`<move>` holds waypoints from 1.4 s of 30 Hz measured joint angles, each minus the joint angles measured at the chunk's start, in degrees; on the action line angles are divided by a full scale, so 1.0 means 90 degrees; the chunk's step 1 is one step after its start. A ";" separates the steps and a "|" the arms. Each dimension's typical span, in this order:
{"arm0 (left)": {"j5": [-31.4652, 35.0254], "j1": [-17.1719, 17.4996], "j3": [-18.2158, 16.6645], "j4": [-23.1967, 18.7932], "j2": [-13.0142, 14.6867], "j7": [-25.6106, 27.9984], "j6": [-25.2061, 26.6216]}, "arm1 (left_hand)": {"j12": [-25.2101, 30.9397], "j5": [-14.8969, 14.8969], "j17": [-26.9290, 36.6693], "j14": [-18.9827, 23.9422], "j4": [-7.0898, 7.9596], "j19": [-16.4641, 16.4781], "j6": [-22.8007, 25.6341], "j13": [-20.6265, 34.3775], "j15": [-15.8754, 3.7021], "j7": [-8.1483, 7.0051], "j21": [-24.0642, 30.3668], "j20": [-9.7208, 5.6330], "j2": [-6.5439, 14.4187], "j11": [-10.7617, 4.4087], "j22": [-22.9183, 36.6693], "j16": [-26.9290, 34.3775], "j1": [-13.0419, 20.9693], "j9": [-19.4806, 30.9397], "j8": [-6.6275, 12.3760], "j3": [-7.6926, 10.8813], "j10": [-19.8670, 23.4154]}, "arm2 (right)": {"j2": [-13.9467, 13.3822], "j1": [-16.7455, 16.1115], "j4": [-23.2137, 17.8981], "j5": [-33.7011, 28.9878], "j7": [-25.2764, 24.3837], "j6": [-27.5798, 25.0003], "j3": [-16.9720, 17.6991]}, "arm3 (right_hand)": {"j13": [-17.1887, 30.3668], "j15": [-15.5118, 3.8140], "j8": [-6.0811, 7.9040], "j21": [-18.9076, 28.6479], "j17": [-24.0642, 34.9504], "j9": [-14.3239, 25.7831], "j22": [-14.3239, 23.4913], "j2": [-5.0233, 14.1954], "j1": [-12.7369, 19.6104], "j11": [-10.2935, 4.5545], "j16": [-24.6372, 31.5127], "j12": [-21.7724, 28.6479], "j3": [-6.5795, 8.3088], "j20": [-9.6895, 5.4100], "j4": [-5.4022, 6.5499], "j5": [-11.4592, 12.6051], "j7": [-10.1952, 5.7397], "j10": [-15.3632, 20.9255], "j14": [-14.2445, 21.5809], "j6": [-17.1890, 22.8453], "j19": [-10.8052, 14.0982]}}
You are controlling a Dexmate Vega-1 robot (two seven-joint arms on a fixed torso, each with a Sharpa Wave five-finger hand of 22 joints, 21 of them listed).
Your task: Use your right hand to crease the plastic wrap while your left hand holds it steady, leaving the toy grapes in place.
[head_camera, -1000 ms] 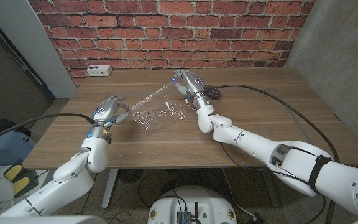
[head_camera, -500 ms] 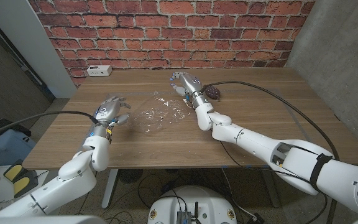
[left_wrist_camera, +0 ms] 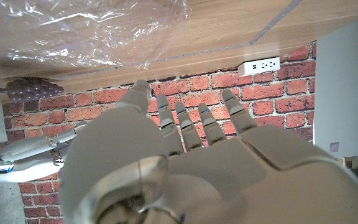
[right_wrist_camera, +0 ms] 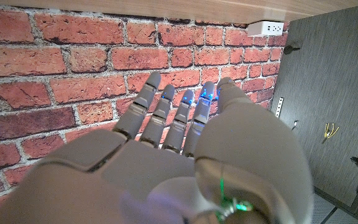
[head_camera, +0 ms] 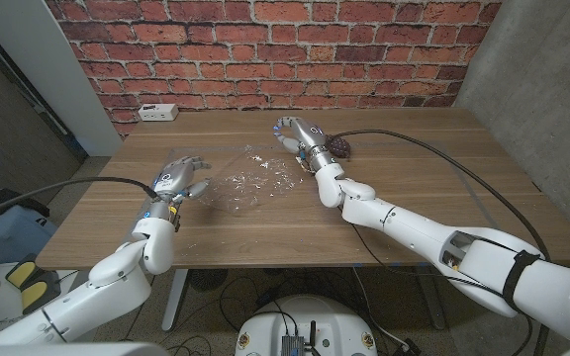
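plastic wrap (head_camera: 255,179) spread out, tabletop (head_camera: 414,198) centre | left hand (head_camera: 178,177) spread, near left edge, empty | right hand (head_camera: 300,135) spread, empty, beside toy grapes (head_camera: 339,146)

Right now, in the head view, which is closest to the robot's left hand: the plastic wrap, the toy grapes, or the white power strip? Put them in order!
From the left hand:
1. Plastic wrap, lying just beside the hand, toward the table's middle.
2. White power strip, at the far table edge by the brick wall.
3. Toy grapes, across the table, next to the right hand.
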 measured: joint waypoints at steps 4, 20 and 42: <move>-0.0252 0.0065 -0.0080 -0.0014 0.0015 -0.0019 -0.0225 | 0.0000 0.0033 0.0025 -0.0034 0.0049 -0.0106 -0.0544 0.0000 0.0100 -0.0018 0.0000 -0.0036 0.0041 0.0053 0.0028 0.0000 -0.0129 -0.0042 0.0000 -0.0008 -0.0120 | -0.0132 -0.0117 -0.0206 0.0031 0.0114 0.0018 0.0067 | 0.0000 0.0000 -0.0092 0.0000 -0.0008 0.0000 0.0000 0.0033 -0.0033 0.0041 -0.0026 0.0000 0.0033 0.0021 0.0011 0.0000 -0.0031 -0.0046 0.0000 -0.0156 0.0021; -0.1068 0.0183 -0.0236 0.0067 0.0066 -0.0244 -0.1136 | 0.0000 0.0043 0.0029 -0.0374 0.0230 -0.0550 -0.1063 -0.0020 0.0031 -0.0025 -0.0050 -0.0599 0.0103 0.0177 0.0041 -0.0048 -0.0641 -0.0115 0.0081 -0.0032 -0.0404 | -0.0642 -0.0562 -0.1041 -0.0043 0.0598 0.0016 0.0300 | -0.0001 0.0011 -0.0303 -0.0048 -0.0007 0.0001 0.0000 0.0033 -0.0122 0.0014 -0.0119 -0.0033 0.0113 0.0056 0.0022 -0.0024 -0.0097 -0.0313 -0.0058 -0.0503 -0.0015; -0.1736 0.0226 -0.0313 0.0149 0.0237 -0.0692 -0.1601 | -0.0028 0.0043 -0.0018 -0.0600 0.0426 -0.0598 -0.1334 -0.0078 0.0010 0.0223 -0.0076 -0.0598 0.0056 0.0271 0.0011 -0.0074 -0.1209 -0.0161 0.0081 -0.0135 -0.0675 | -0.1239 -0.1056 -0.2026 -0.0426 0.1423 -0.0435 0.0495 | -0.0001 -0.0003 -0.0651 -0.0097 -0.0002 0.0002 0.0000 -0.0002 -0.0166 0.0001 -0.0255 -0.0100 0.0209 0.0029 -0.0149 -0.0048 -0.0232 -0.0825 -0.0390 -0.1141 -0.0107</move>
